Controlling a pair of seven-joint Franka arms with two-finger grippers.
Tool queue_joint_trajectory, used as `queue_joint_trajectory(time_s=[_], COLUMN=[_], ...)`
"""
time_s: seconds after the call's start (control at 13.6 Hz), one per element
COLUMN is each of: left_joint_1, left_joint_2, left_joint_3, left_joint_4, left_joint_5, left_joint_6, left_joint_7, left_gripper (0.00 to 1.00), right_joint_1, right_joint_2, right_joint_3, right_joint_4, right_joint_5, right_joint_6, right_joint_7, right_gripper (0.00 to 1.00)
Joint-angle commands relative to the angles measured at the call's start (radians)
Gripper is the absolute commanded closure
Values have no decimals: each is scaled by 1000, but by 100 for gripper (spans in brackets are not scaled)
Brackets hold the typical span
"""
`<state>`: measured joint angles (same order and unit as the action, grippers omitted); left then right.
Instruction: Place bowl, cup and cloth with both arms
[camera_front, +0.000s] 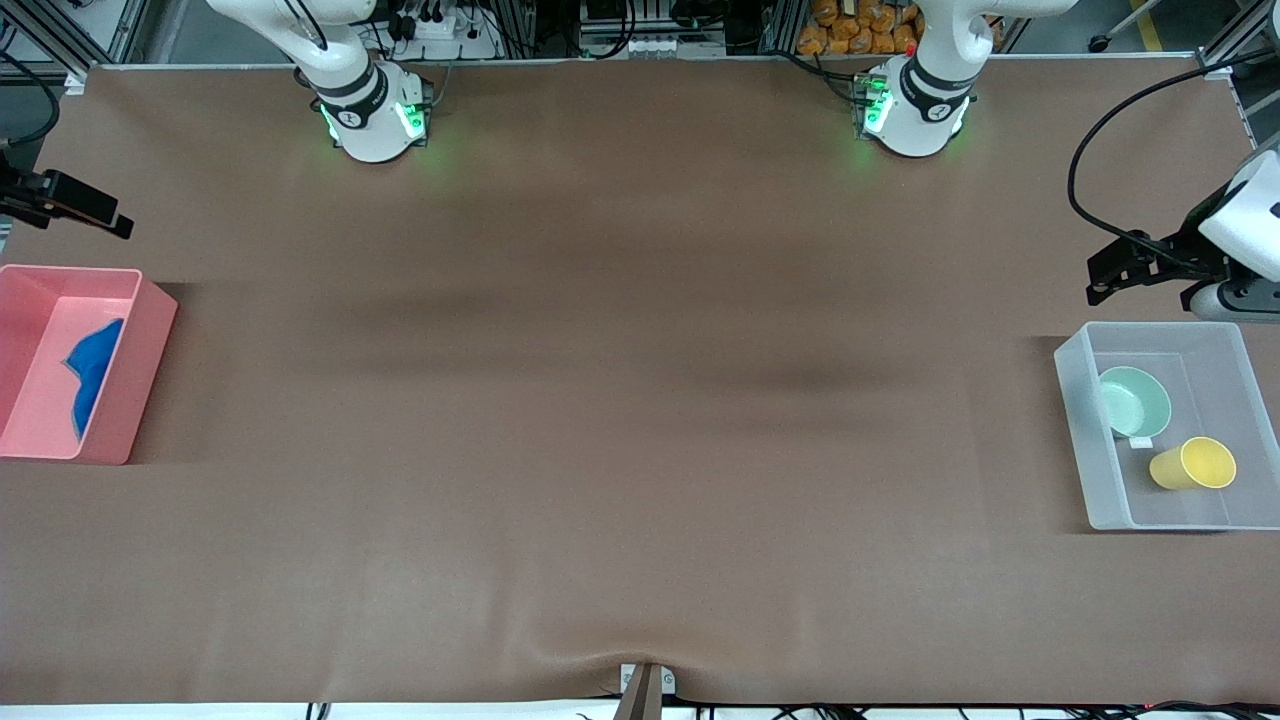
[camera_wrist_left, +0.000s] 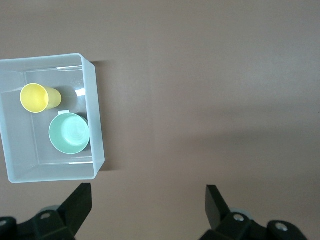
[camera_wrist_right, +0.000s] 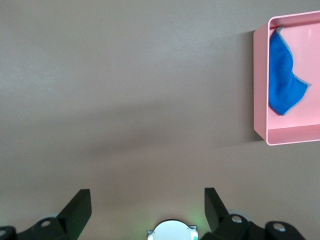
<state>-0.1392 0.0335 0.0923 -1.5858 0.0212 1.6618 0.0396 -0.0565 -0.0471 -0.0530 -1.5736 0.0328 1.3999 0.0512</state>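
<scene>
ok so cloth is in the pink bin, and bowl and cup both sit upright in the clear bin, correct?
Yes, correct. The cup stands upright, as the front view shows. The bowl is upright in the clear bin, and the cloth is in the pink bin.

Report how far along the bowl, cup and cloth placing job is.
It looks finished. The pale mint-green bowl and the small yellow cup, standing upright, are in the clear plastic bin. The bright blue cloth lies in the pink bin. Nothing is in hand: the left pincer and right pincer are open, empty and above bare table. Nothing appears left.
</scene>
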Motion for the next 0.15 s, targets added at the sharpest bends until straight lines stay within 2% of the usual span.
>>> queue_joint_trajectory(time_s=[0.0,0.07], left_joint_1=[6,6], left_joint_2=[-1,-1], left_joint_3=[-5,-5], left_joint_4=[13,13], left_joint_5=[-15,-15], left_joint_6=[-22,-22], left_joint_7=[6,6], left_gripper=[0,0], right_joint_1=[-17,-19], right_joint_2=[-11,-8], right_joint_3=[7,7], right_joint_4=[-13,-13], right_joint_5=[10,10], right_joint_6=[-2,-2], right_joint_7=[-8,-8], right_gripper=[0,0])
